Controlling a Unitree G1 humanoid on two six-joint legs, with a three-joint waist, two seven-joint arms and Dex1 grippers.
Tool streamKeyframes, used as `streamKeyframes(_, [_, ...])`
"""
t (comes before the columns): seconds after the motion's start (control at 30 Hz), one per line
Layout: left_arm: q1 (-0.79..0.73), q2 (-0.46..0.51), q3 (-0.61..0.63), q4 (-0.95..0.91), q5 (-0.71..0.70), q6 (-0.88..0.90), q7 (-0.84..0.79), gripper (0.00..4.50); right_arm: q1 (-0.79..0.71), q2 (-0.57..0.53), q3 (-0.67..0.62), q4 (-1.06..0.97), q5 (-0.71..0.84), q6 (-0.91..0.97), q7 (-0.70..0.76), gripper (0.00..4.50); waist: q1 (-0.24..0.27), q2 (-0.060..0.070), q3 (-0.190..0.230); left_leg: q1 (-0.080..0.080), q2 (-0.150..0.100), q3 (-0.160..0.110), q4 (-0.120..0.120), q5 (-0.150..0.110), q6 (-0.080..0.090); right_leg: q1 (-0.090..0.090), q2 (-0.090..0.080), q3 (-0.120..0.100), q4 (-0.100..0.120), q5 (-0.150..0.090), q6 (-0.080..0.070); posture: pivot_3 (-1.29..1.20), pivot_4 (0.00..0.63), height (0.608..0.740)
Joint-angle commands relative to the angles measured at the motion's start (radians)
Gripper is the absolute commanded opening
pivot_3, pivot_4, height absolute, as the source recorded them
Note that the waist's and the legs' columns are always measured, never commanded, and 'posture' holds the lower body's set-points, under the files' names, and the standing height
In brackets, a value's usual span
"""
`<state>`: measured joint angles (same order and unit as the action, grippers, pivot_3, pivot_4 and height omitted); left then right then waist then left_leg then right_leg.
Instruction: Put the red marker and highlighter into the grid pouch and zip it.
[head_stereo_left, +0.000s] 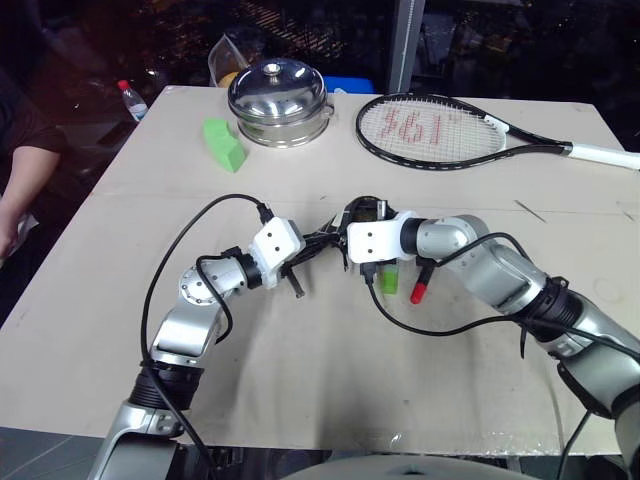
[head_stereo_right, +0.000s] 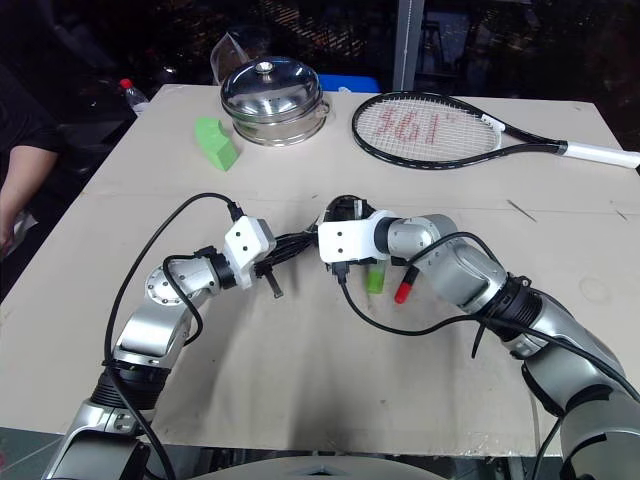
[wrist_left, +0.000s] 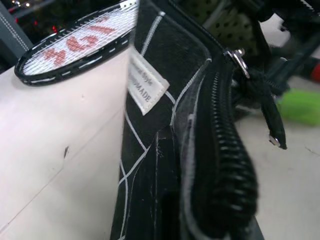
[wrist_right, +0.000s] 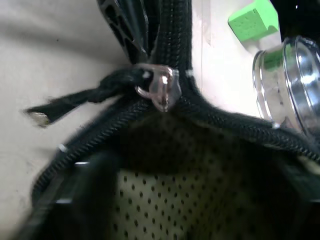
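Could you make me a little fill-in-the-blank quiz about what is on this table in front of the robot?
1. The tennis racket has red markings on its ____.
2. The steel pot is covered by a ____.
3. The grid pouch has its zipper ____.
4. The highlighter lying beside the red marker is ____ in colour.

Missing words: strings; lid; open; green

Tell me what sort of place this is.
Probably a lab or test space set up for robot trials, not a home. A plain board-covered table holds an unrelated mix: a tennis racket, a steel lidded pot, a green block. The surroundings are dark, and a person's arm shows at the table's side.
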<state>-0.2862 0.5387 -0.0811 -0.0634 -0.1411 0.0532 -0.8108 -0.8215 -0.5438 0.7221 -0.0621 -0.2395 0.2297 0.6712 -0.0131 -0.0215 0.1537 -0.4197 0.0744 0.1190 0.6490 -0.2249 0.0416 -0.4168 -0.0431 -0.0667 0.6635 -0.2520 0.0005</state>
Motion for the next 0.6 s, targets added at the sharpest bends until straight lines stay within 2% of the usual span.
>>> streamKeyframes(0.03, [-0.002, 0.019, 0.035, 0.004, -0.006, -0.01, 0.006, 0.0, -0.011, -0.001, -0.092, -0.03, -0.026, -0.023, 0.01, 4.43, 0.0, 0.0, 0.0, 0.0, 0.0, 0.0, 0.0, 0.0, 0.0, 0.0, 0.0, 0.0, 0.0, 0.0, 0.0, 0.0, 0.15, 0.74])
streamKeyframes(0.1, [0.002, 0.029, 0.048, 0.019, -0.01, -0.014, 0.006, 0.0, 0.027, 0.01, -0.174, -0.077, 0.054, 0.075, 0.042, 4.43, 0.0, 0.0, 0.0, 0.0, 0.0, 0.0, 0.0, 0.002, -0.003, 0.0, 0.0, 0.0, 0.0, 0.0, 0.0, 0.0, 0.15, 0.74])
streamKeyframes(0.23, [0.015, 0.068, 0.096, 0.083, -0.005, -0.05, 0.005, 0.0, 0.118, 0.033, -0.454, -0.288, 0.327, 0.486, 0.106, 4.43, 0.002, 0.0, 0.0, 0.0, 0.0, -0.001, 0.0, 0.002, -0.003, 0.001, 0.0, -0.001, 0.0, 0.0, 0.0, 0.0, 0.15, 0.74])
streamKeyframes(0.33, [0.014, 0.092, 0.128, 0.127, -0.002, -0.072, 0.015, 0.0, 0.163, 0.083, -0.553, -0.401, 0.378, 0.747, 0.025, 4.43, -0.001, 0.0, 0.0, 0.0, 0.0, -0.001, 0.0, 0.0, 0.0, 0.0, -0.001, -0.001, 0.0, 0.0, -0.001, 0.0, 0.15, 0.74])
streamKeyframes(0.37, [0.014, 0.098, 0.134, 0.139, 0.0, -0.081, 0.018, 0.0, 0.178, 0.109, -0.567, -0.433, 0.388, 0.858, -0.008, 4.43, -0.001, 0.0, 0.0, 0.0, 0.0, -0.002, 0.0, 0.0, 0.0, 0.0, -0.001, -0.001, 0.0, 0.0, -0.001, 0.0, 0.15, 0.74])
streamKeyframes(0.47, [0.011, 0.103, 0.143, 0.156, 0.002, -0.095, 0.022, 0.0, 0.172, 0.125, -0.487, -0.487, 0.335, 1.142, -0.129, 4.43, -0.001, 0.0, 0.0, 0.0, 0.001, -0.002, 0.0, 0.0, 0.0, 0.0, -0.002, -0.002, 0.001, 0.0, -0.001, 0.0, 0.15, 0.74])
streamKeyframes(0.53, [0.011, 0.102, 0.14, 0.158, 0.002, -0.1, 0.022, 0.0, 0.159, 0.254, -0.518, -0.451, 0.346, 1.32, -0.189, 4.43, -0.003, 0.0, 0.0, 0.0, 0.0, -0.002, 0.0, 0.0, 0.0, 0.0, -0.003, -0.002, 0.002, 0.0, -0.001, 0.0, 0.15, 0.74])
streamKeyframes(0.6, [0.012, 0.101, 0.135, 0.158, 0.003, -0.104, 0.023, 0.0, 0.167, 0.365, -0.557, -0.397, 0.354, 1.382, -0.24, 4.43, -0.004, 0.0, 0.0, 0.0, 0.0, -0.002, 0.0, 0.0, 0.0, 0.0, -0.003, -0.001, 0.002, 0.0, -0.001, 0.0, 0.15, 0.74])
